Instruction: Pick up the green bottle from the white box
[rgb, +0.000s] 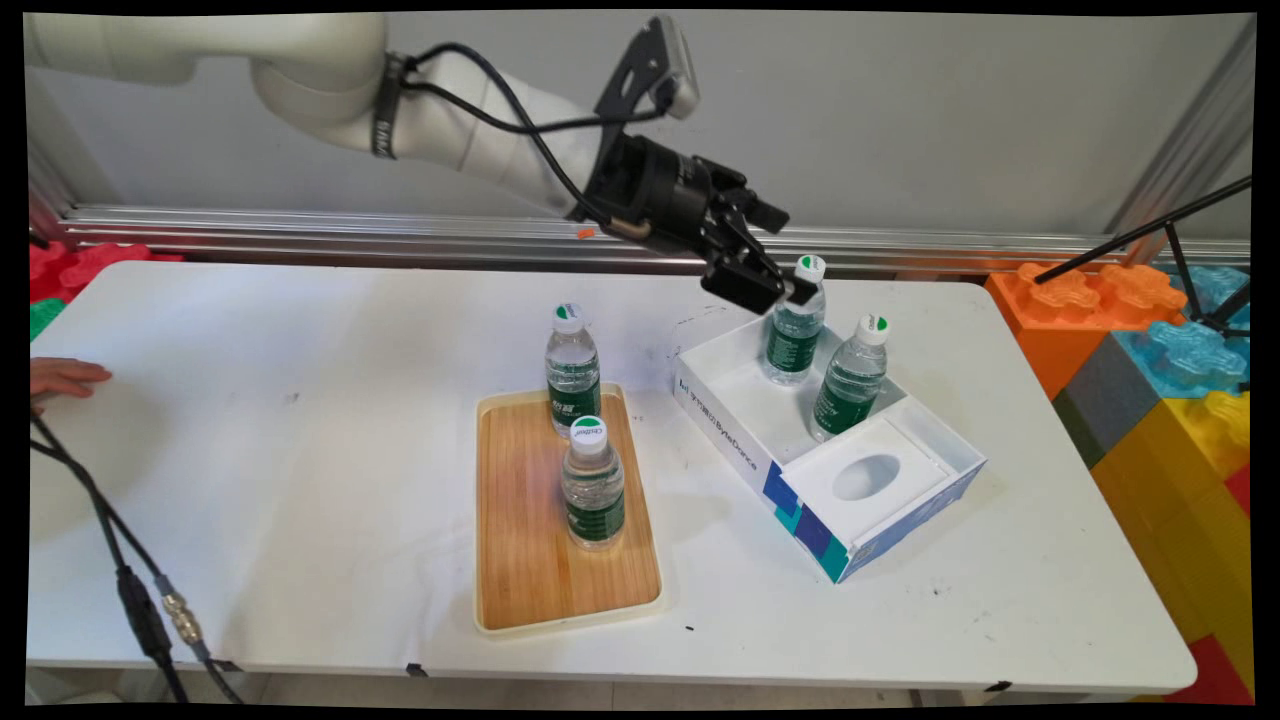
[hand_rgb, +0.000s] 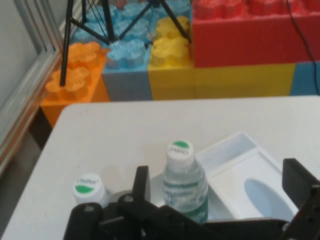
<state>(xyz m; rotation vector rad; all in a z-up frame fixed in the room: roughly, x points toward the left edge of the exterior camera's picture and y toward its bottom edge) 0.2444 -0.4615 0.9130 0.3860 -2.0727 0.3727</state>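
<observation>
A: Near edge first?

B: Wood tray (rgb: 520, 560), cream rim, rounded corners, long axis running away from the camera. Two clear plastic bottles upright on it: front bottle (rgb: 593, 487) mid-tray, rear bottle (rgb: 572, 368) at the far end. White caps w/ green mark, green labels.

A: To the right of that?

B: White cardboard box (rgb: 760, 470), open top, blue/teal print on the side, set at an angle. Near part has a white insert w/ an oval hole (rgb: 866, 477). Far part holds two more bottles: right bottle (rgb: 850, 378) leaning a bit, far bottle (rgb: 796, 322) upright in the back corner.

A: And the gripper?

B: Gripper (rgb: 790, 290) sits above and short of the far bottle, coming in from the left and above. Bottle's long axis is vertical; fingers are higher than the cap and neck. Hand view shows the fingers (hand_rgb: 141, 184) spread apart, nothing held. In the main view they overlap the bottle, but don't touch it.

A: Behind it all?

B: Big plastic bricks (rgb: 1150, 340), studded, orange/blue/yellow, off the table's right end. A person's hand (rgb: 60, 378) rests at the table's left edge.
</observation>
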